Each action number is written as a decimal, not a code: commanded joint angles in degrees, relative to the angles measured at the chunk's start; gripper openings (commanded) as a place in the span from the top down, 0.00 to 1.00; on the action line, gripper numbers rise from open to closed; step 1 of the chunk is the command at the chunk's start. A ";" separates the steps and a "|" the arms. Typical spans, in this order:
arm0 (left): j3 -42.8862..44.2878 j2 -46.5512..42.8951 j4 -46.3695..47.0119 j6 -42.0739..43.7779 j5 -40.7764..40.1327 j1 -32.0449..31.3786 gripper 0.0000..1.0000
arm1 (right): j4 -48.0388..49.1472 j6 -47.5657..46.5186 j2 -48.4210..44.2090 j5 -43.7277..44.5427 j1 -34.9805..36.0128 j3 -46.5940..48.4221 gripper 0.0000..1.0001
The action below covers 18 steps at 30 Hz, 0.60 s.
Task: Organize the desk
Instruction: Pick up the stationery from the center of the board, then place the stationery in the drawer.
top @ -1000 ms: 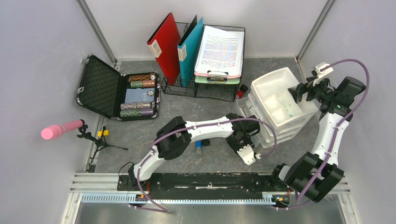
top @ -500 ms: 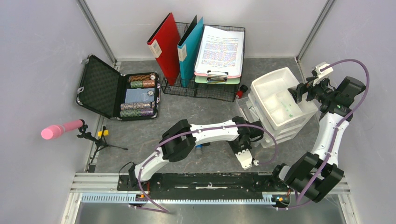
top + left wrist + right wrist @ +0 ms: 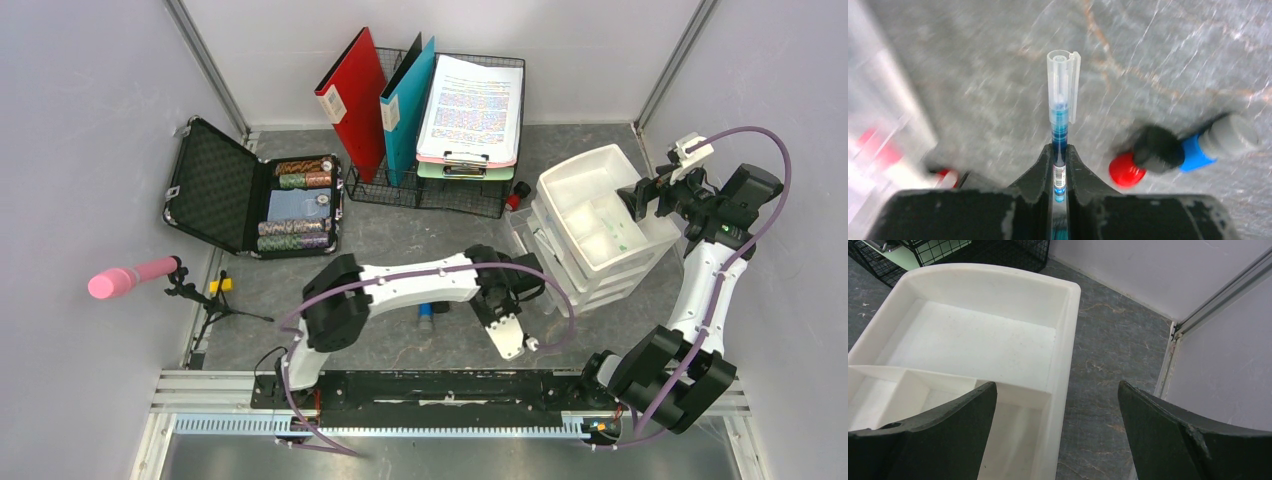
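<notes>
**Pen in hand:** the left end effector clamps a clear-capped pen by its barrel, cap pointing away. It is held just off the near corner of the white drawer unit above the dark, stone-look desk. The right end effector hangs wide open and empty over the unit's top tray, whose visible compartments are bare.

The step in hand appears to be stowing the pen in that unit. Doing it well would likely mean keeping the pen clear of the desk and holding the thin barrel square between the fingers so it cannot swivel. The pen should then come in over the tray rim rather than against the drawer fronts. The right arm above the tray may crowd that approach.

A blue-banded marker, blurred, lies on the desk close by the pen, on the side away from the drawer unit. Beyond the unit a wire rack holds a red folder, a teal folder and a clipboard. Farther from the unit are an open black case and a pink microphone.
</notes>
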 commanded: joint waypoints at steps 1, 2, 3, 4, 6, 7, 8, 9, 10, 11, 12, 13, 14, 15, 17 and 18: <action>0.96 -10.02 0.87 -0.40 -5.20 -0.31 0.98 | -16.69 -8.39 6.85 5.80 1.92 -7.45 0.02; 1.81 -10.87 0.56 0.14 -5.97 -0.31 0.98 | -16.70 -8.42 6.88 5.80 1.98 -7.45 0.02; 3.00 -11.14 0.16 0.54 -6.75 -0.30 0.98 | -16.74 -8.39 6.91 5.80 1.94 -7.45 0.02; 4.75 -11.16 -0.32 1.20 -7.66 -0.32 0.98 | -16.70 -8.39 6.93 5.79 1.94 -7.47 0.02; 8.23 -10.48 -0.11 2.83 -9.12 -0.29 0.98 | -16.70 -8.39 6.91 5.72 1.94 -7.41 0.02; 10.00 -9.87 0.68 3.81 -9.92 -0.25 0.98 | -16.70 -8.33 6.92 5.72 1.94 -7.36 0.02; 11.54 -9.03 1.56 5.00 -10.47 -0.28 0.98 | -16.70 -8.31 6.91 5.67 1.98 -7.37 0.02; 12.91 -8.34 2.27 5.98 -10.79 -0.27 0.98 | -16.79 -8.32 6.82 5.63 1.90 -7.38 0.02; 14.50 -7.29 3.07 7.36 -10.88 -0.26 0.98 | -16.79 -8.32 6.72 5.63 1.94 -7.37 0.02; 16.07 -6.31 3.28 8.41 -10.80 -0.22 0.98 | -16.77 -8.26 6.55 5.63 1.94 -7.37 0.02; 18.06 -5.13 3.64 9.28 -10.36 -0.22 0.98 | -16.87 -8.31 6.47 5.56 1.92 -7.36 0.02; 19.86 -3.80 4.11 9.91 -10.11 -0.22 0.98 | -16.90 -8.33 6.43 5.55 1.86 -7.36 0.02; 21.33 -2.47 4.40 10.55 -9.85 -0.25 0.97 | -16.87 -8.31 6.35 5.55 1.86 -7.32 0.02; 22.92 -1.50 4.80 10.91 -9.35 -0.17 0.97 | -16.91 -8.38 6.36 5.54 1.85 -7.27 0.02; 25.19 0.61 5.03 11.52 -7.97 -0.05 0.94 | -17.04 -8.40 6.32 5.37 1.86 -7.27 0.02; 25.77 1.56 5.61 11.77 -7.62 -0.05 0.91 | -17.12 -8.44 6.37 5.29 1.85 -7.23 0.02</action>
